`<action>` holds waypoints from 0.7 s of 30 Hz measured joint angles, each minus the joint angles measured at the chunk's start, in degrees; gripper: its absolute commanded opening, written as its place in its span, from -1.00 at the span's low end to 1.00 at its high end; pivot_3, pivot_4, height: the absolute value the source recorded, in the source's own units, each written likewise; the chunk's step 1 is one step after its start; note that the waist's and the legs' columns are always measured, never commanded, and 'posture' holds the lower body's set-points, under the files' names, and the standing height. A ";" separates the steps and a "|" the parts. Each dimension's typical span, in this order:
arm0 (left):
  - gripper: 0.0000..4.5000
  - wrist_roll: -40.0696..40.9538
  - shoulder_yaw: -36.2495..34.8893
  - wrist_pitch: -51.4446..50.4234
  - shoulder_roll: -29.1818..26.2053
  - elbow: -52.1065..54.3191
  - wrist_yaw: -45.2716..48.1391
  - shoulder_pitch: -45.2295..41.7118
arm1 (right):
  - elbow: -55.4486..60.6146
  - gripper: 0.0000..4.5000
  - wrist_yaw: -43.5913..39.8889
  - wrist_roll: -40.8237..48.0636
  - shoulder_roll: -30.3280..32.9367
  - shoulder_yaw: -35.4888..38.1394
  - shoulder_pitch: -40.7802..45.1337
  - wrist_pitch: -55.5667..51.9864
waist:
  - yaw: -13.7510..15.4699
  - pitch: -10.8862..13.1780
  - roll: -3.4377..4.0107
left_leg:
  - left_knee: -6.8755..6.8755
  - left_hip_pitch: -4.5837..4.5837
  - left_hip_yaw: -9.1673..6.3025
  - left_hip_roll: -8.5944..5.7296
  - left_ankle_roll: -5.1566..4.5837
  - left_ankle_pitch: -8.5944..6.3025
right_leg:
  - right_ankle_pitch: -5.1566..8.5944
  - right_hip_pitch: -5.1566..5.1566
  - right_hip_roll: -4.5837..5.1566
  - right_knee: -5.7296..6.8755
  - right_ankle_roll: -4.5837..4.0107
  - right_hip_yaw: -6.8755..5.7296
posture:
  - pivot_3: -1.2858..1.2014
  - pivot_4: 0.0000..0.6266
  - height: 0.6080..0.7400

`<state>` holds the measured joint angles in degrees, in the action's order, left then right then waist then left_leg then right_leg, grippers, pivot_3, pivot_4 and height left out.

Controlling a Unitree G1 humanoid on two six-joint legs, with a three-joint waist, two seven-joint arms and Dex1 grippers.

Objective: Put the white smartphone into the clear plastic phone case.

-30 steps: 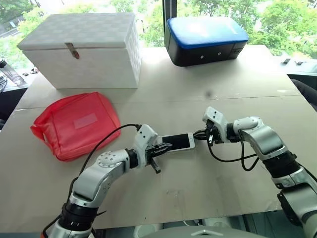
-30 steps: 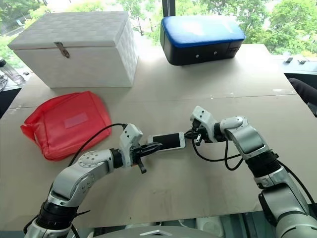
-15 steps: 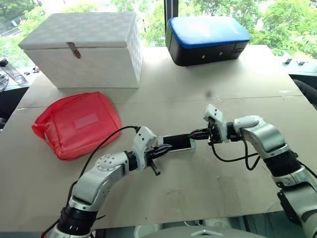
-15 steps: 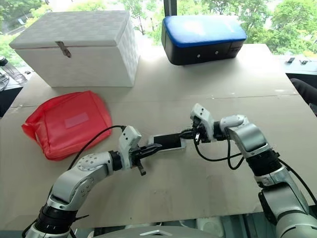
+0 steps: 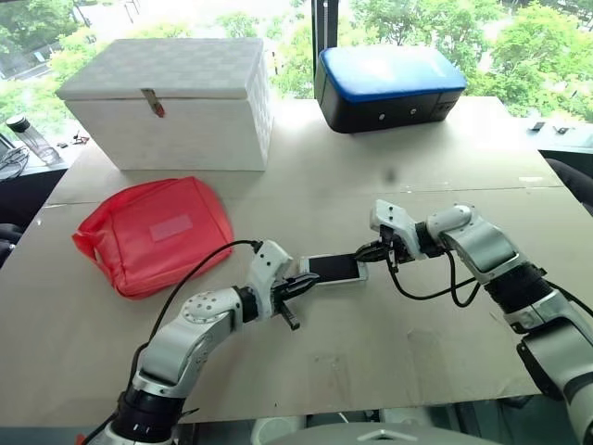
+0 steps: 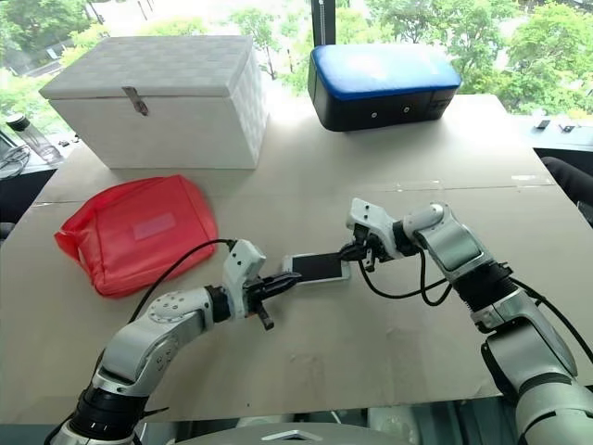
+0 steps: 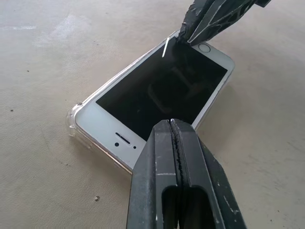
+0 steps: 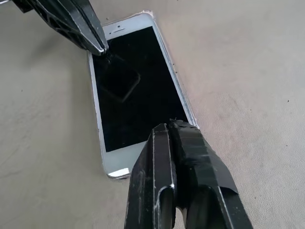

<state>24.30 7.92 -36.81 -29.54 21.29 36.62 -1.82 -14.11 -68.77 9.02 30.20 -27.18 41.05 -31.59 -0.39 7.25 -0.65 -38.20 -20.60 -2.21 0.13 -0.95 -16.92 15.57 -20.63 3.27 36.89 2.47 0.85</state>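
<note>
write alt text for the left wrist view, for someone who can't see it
A white smartphone lies screen up in a clear plastic phone case on a bare tan table. The shut left gripper is at the earpiece end, and the right gripper presses a far corner near the home button.

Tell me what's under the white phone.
The clear case lies under the white phone; its rim shows around one corner and edge. The rest is covered by the phone, and both shut pincers press on the screen.
</note>
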 measured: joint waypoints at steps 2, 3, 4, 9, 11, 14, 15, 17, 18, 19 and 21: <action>-1.00 -0.30 0.04 -0.05 0.17 -0.18 -0.25 0.19 | -3.39 -0.99 -0.82 -0.50 -1.53 -0.17 0.93 0.76 | -0.15 -0.46 -0.10 | 0.04 0.06 0.00 0.00 0.00 0.00 | 0.00 0.03 0.16 0.00 0.00 0.03 | 0.03 -0.52 1.00; -1.00 -0.53 0.06 -0.06 0.23 -0.35 -0.32 0.25 | -4.78 -0.99 -1.01 -0.84 -2.12 -0.37 1.34 1.21 | -0.20 -0.68 -0.13 | 0.06 0.13 0.00 0.01 0.00 0.00 | 0.00 0.08 0.17 0.00 -0.01 0.03 | 0.03 -0.52 1.00; -1.00 -0.67 0.09 -0.14 0.35 -0.78 -0.49 0.28 | -7.53 -0.99 -1.25 -1.38 -3.32 -0.50 2.01 2.18 | -0.40 -0.75 -0.15 | 0.11 0.61 0.02 0.02 0.01 -0.01 | 0.02 0.57 0.19 -0.05 -0.03 0.06 | 0.03 -0.52 1.00; -1.00 -0.80 0.43 -0.14 0.60 -0.98 -0.55 0.67 | -11.46 -0.99 -1.89 -2.77 -4.49 -0.70 2.47 3.68 | -0.30 -1.15 -0.04 | 0.35 1.15 -0.02 0.04 0.03 -0.03 | 0.23 1.04 0.33 -0.14 0.20 0.11 | 0.03 -0.52 1.00; -1.00 -0.79 0.35 0.08 0.70 -0.77 -0.58 0.65 | -12.65 -0.99 -2.06 -3.16 -4.74 -0.79 2.49 4.64 | -0.19 -1.39 0.16 | 0.40 1.15 -0.03 0.04 0.02 -0.03 | 0.24 1.04 0.35 -0.16 0.18 0.10 | 0.03 -0.52 1.00; -1.00 -0.80 0.39 0.02 0.93 -0.77 -0.65 0.74 | -13.92 -0.99 -1.76 -3.99 -4.90 -0.78 2.55 6.87 | -0.21 -1.77 0.22 | 0.61 1.18 -0.02 0.04 0.01 -0.02 | 0.18 1.03 0.36 -0.26 -0.05 0.09 | 0.03 -0.52 1.00; -1.00 -0.80 0.38 0.02 0.99 -0.77 -0.69 0.76 | -13.94 -0.99 -1.72 -4.08 -4.92 -0.78 2.55 7.14 | -0.21 -1.79 0.21 | 0.71 1.19 -0.02 0.04 0.01 -0.02 | 0.18 1.03 0.36 -0.31 -0.06 0.09 | 0.03 -0.52 1.00; -1.00 -0.80 0.39 0.02 1.09 -0.77 -0.75 0.79 | -13.93 -0.99 -1.65 -4.13 -4.93 -0.54 2.37 7.75 | -0.20 -1.80 0.22 | 0.82 1.20 -0.03 0.04 0.01 -0.02 | 0.18 1.03 0.40 -0.37 -0.08 0.09 | 0.03 -0.52 1.00; -1.00 -0.81 0.40 0.04 1.20 -0.76 -0.78 0.85 | -13.83 -0.99 -1.66 -4.12 -4.93 0.23 1.62 8.90 | -0.17 -1.80 0.21 | 0.86 1.19 -0.03 0.04 0.02 -0.02 | 0.18 1.02 0.42 -0.40 -0.09 0.08 | 0.03 -0.52 1.00; -1.00 -0.80 0.41 0.09 1.33 -0.74 -0.79 0.89 | -13.39 -0.99 -1.61 -3.48 -4.94 1.92 0.11 9.76 | -0.09 -1.79 0.20 | 0.91 1.14 -0.03 0.04 0.02 -0.02 | 0.19 1.01 0.48 -0.45 -0.09 0.06 | 0.03 -0.52 1.00; -1.00 -0.78 0.47 0.16 1.58 -0.50 -0.76 0.90 | -11.81 -0.99 -1.74 0.00 -5.08 6.27 -3.11 8.44 | 0.03 -1.58 0.24 | 0.91 0.85 -0.03 0.04 0.02 -0.02 | 0.18 0.80 0.55 -0.54 -0.10 0.03 | 0.03 -0.52 1.00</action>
<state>23.52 8.39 -36.65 -27.96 20.79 35.86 -0.92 -25.92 -70.52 9.02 25.12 -20.91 37.93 -23.16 -0.36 5.67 -0.41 -37.29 -19.75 -2.24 0.18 -0.94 -16.94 15.75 -19.83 3.82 36.35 2.37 0.88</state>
